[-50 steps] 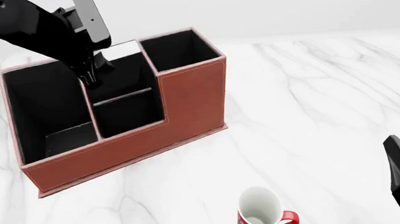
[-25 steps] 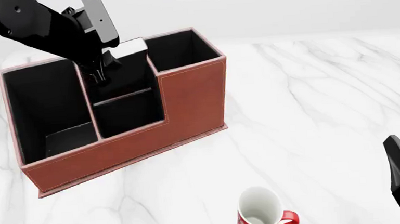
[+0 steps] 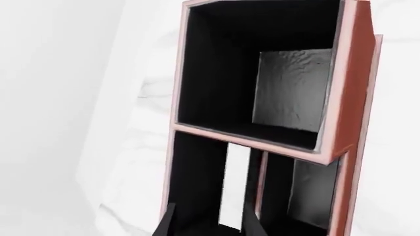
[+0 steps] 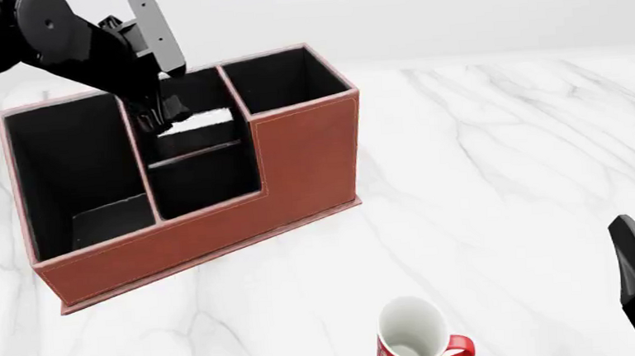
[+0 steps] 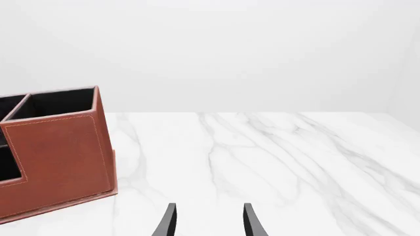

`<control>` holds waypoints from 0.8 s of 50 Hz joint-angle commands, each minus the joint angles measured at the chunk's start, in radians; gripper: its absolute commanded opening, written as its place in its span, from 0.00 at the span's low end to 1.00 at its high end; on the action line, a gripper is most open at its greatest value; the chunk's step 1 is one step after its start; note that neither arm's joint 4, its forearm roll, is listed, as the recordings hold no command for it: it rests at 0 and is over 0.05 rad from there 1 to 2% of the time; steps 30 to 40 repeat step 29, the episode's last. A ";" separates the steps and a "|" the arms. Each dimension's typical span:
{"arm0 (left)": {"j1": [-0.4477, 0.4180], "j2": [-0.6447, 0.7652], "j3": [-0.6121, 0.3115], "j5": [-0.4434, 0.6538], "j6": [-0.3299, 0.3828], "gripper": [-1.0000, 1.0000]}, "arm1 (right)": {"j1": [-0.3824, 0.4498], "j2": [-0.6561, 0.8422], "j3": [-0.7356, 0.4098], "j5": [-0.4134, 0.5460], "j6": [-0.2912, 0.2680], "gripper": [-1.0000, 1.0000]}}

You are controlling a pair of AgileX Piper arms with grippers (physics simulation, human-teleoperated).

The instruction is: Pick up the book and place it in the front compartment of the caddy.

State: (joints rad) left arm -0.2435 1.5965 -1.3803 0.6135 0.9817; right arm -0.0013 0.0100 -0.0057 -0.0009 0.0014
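Note:
The reddish-brown caddy (image 4: 305, 154) stands at the left of the marble table and also shows in the left wrist view (image 3: 357, 73) and the right wrist view (image 5: 59, 157). The book (image 4: 198, 121) stands on edge, white page edges up, inside the middle rear compartment, just behind the divider to the low front compartment. My left gripper (image 4: 159, 117) hovers over that compartment. In the left wrist view (image 3: 210, 223) its fingers stand wide apart, with the book's page edge (image 3: 234, 187) lying loose between them. My right gripper (image 4: 632, 241) is open and empty at the near right (image 5: 208, 221).
A red-and-white mug (image 4: 419, 345) stands upright near the front edge, right of centre. The caddy's large left compartment (image 4: 74, 168) and right rear compartment (image 4: 284, 81) show only black lining. White marble table (image 4: 493, 159) stretches to the right of the caddy.
The book has dropped from above the caddy's rim down into the middle rear compartment. My left gripper has let it go and lifted slightly. The right arm has not moved.

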 commanded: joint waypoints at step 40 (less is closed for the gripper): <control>0.052 0.014 0.017 -0.024 0.009 1.00 | 0.000 -0.003 0.002 0.000 0.000 1.00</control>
